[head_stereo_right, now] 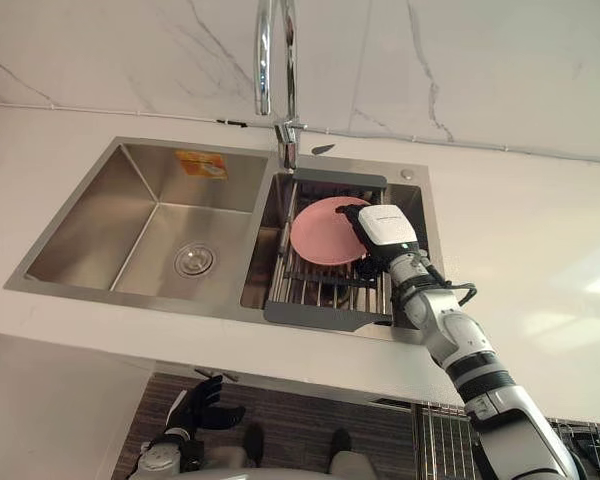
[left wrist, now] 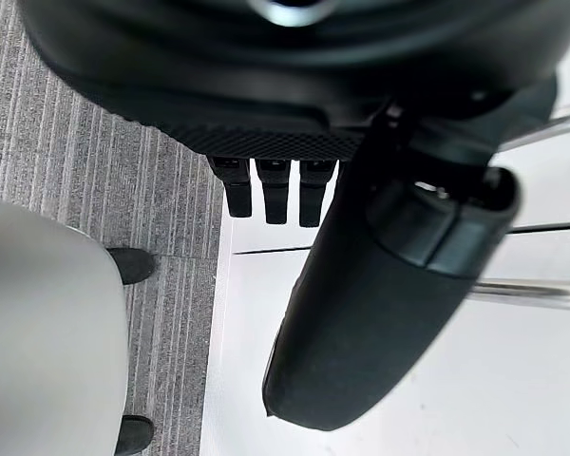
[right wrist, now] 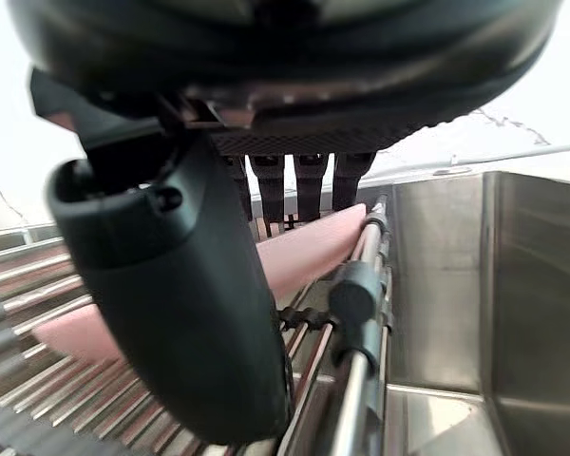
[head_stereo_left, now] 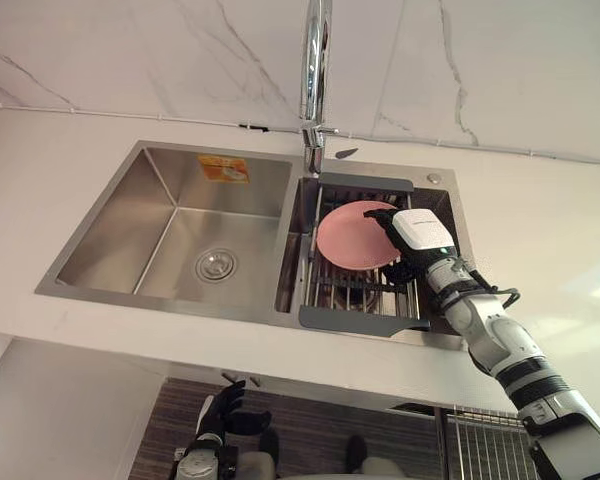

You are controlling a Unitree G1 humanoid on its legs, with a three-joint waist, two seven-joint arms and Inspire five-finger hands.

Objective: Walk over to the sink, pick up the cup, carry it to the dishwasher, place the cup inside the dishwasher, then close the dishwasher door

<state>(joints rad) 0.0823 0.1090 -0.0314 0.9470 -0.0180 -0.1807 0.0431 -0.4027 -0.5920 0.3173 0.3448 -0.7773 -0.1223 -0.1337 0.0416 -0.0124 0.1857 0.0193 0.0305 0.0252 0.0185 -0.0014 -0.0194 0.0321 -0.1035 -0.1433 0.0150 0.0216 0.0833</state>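
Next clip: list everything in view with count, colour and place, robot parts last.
stainless steel double-basin sink: one, silver, set in the countertop
white stone countertop: one, white, around the sink
veined marble wall: one, white, behind the countertop
curved chrome faucet: one, silver, behind the basin divide
round drain: one, silver, left basin floor
sticker: one, orange-yellow, left basin back wall
metal-bar drying rack: one, dark grey, in the right basin
pink round plate: one, on that rack
wire rack: one, silver, below the counter
striped floor: grey
right robot hand: dark, white cover, at the plate's edge
left robot hand: dark, low, fingers relaxed

White counter (head_stereo_left: 560, 230) holds steel double sink (head_stereo_left: 110, 230) — dish rack (head_stereo_left: 355, 320) in right basin, pink plate (head_stereo_left: 345, 235) on rack.
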